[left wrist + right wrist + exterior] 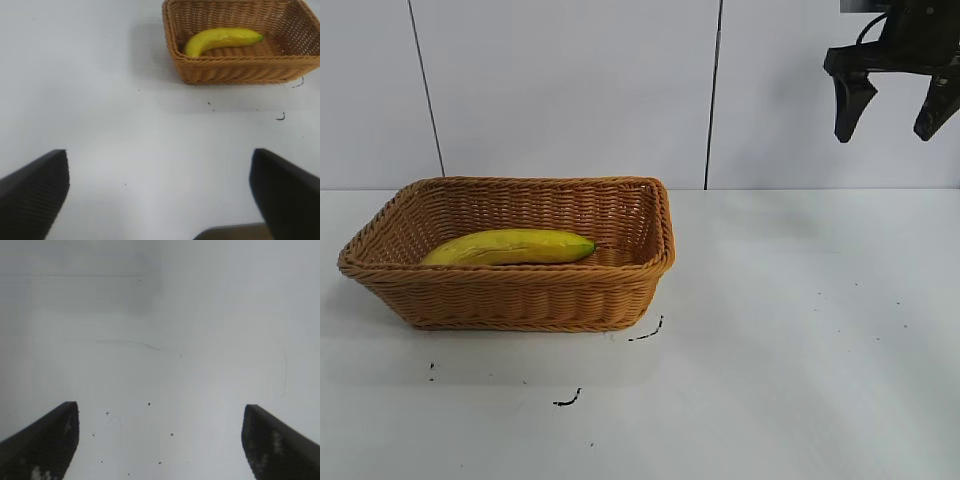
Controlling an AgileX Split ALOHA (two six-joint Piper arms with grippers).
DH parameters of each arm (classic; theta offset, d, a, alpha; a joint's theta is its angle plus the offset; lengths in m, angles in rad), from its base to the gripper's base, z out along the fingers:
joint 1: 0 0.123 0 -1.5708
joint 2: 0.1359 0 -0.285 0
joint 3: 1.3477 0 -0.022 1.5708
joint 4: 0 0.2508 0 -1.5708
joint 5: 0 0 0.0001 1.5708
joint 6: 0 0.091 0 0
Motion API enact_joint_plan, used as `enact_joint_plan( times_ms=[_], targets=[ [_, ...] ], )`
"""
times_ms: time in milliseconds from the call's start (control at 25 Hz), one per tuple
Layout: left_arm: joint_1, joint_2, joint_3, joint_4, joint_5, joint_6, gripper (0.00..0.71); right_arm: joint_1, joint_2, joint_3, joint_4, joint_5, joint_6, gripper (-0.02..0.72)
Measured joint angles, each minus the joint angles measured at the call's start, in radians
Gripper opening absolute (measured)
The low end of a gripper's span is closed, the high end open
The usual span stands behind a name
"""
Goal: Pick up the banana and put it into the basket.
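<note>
Black marks [567,400] lie before basket [510,300] holding banana [510,246].

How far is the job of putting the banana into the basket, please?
It looks done: the banana lies inside the wicker basket, on its floor. Nothing is in hand: the right end effector hangs open and empty, high above the table's right side, and the left end effector is open and empty over bare table, away from the basket. No step seems left.
</note>
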Motion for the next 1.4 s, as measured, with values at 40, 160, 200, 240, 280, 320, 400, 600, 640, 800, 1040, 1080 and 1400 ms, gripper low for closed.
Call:
enact_joint_plan(
  times_ms=[40, 160, 200, 240, 280, 320, 400, 600, 640, 800, 1040, 1080, 1400],
  targets=[
    [0.0, 0.0, 0.0, 0.0, 0.0, 0.0, 0.695, 0.0, -0.029, 0.042, 0.0, 0.0, -0.002, 0.634],
    [0.0, 0.0, 0.0, 0.0, 0.0, 0.0, 0.695, 0.0, -0.133, 0.177, 0.014, 0.0, -0.007, 0.633],
    [0.0, 0.0, 0.0, 0.0, 0.0, 0.0, 0.695, 0.0, -0.167, 0.226, 0.022, 0.0, -0.012, 0.633],
    [0.0, 0.0, 0.0, 0.0, 0.0, 0.0, 0.695, 0.0, -0.211, 0.268, 0.029, 0.001, -0.018, 0.633],
    [0.0, 0.0, 0.0, 0.0, 0.0, 0.0, 0.695, 0.0, -0.255, 0.316, 0.031, 0.001, -0.02, 0.633],
    [0.0, 0.0, 0.0, 0.0, 0.0, 0.0, 0.695, 0.0, -0.301, 0.363, 0.034, 0.001, -0.022, 0.633],
    [0.0, 0.0, 0.0, 0.0, 0.0, 0.0, 0.695, 0.0, -0.386, 0.445, 0.036, 0.002, -0.023, 0.633],
    [0.0, 0.0, 0.0, 0.0, 0.0, 0.0, 0.695, 0.0, -0.626, 0.643, 0.037, 0.003, -0.025, 0.633],
    [0.0, 0.0, 0.0, 0.0, 0.0, 0.0, 0.695, 0.0, -0.671, 0.682, 0.037, 0.003, -0.025, 0.633],
    [0.0, 0.0, 0.0, 0.0, 0.0, 0.0, 0.695, 0.0, -0.881, 0.822, 0.036, 0.004, -0.034, 0.633],
    [0.0, 0.0, 0.0, 0.0, 0.0, 0.0, 0.695, 0.0, -1.211, 1.047, 0.034, -0.034, -0.051, 0.633],
    [0.0, 0.0, 0.0, 0.0, 0.0, 0.0, 0.695, 0.0, -1.259, 1.081, 0.034, -0.053, -0.052, 0.633],
    [0.0, 0.0, 0.0, 0.0, 0.0, 0.0, 0.695, 0.0, -1.683, 1.371, 0.034, -0.188, -0.055, 0.633]
  ],
)
